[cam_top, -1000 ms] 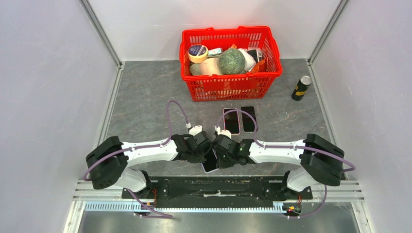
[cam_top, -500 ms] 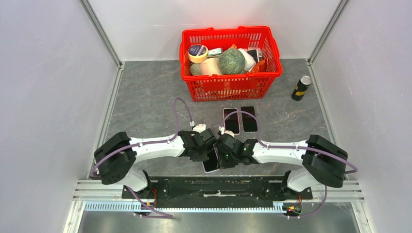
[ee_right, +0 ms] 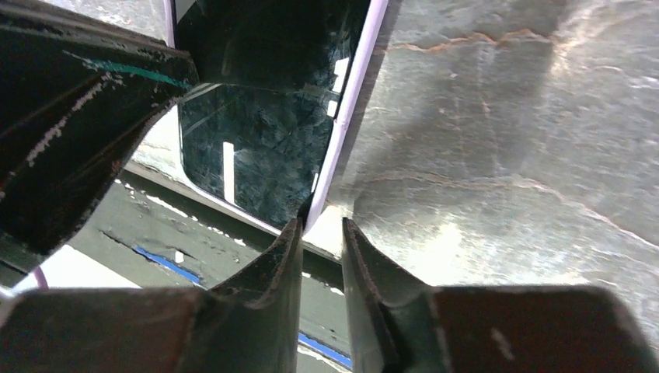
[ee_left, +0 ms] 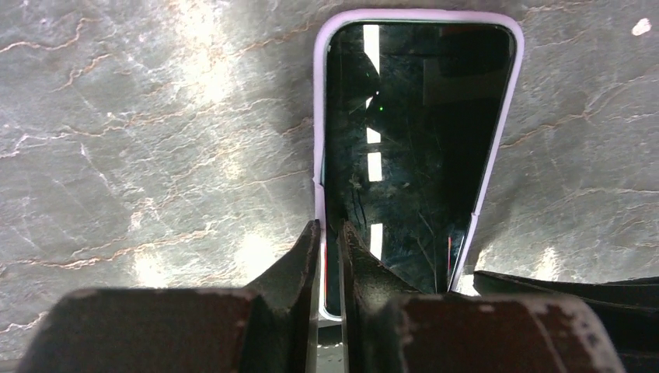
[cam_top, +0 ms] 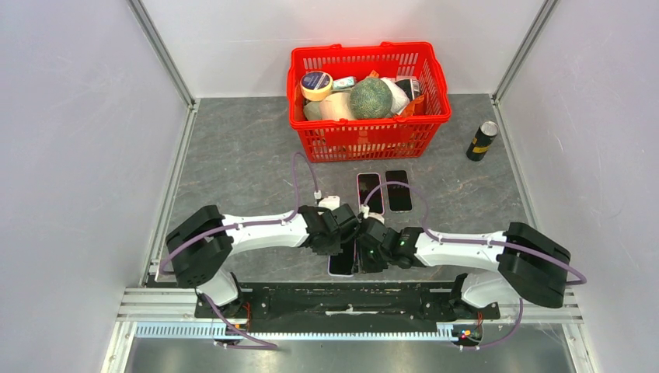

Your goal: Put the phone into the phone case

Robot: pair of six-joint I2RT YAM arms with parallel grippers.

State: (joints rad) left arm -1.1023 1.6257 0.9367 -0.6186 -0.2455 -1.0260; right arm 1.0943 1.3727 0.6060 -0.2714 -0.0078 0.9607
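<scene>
Top: grey marbled table (cam_top: 233, 163), white walls (cam_top: 70, 155) close around; basket (cam_top: 365, 48) and can (cam_top: 482, 140) far back (two dark phones mid-table). Both arms bend inward over the phone (cam_top: 340, 266) at the near edge.

Left wrist: left gripper (ee_left: 328, 229) pinches the left rim of the case (ee_left: 319, 116), which holds the phone.

Right wrist: right gripper (ee_right: 317, 225), jaws barely apart at the right rim; grip unclear.

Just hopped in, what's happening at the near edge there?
Both arms are working one phone that lies screen up in a lilac phone case at the near edge of the table. The left pincer pinches the case's left rim; the right pincer, jaws slightly apart, sits at its right rim. The far end looks seated; the near end is hidden.
</scene>
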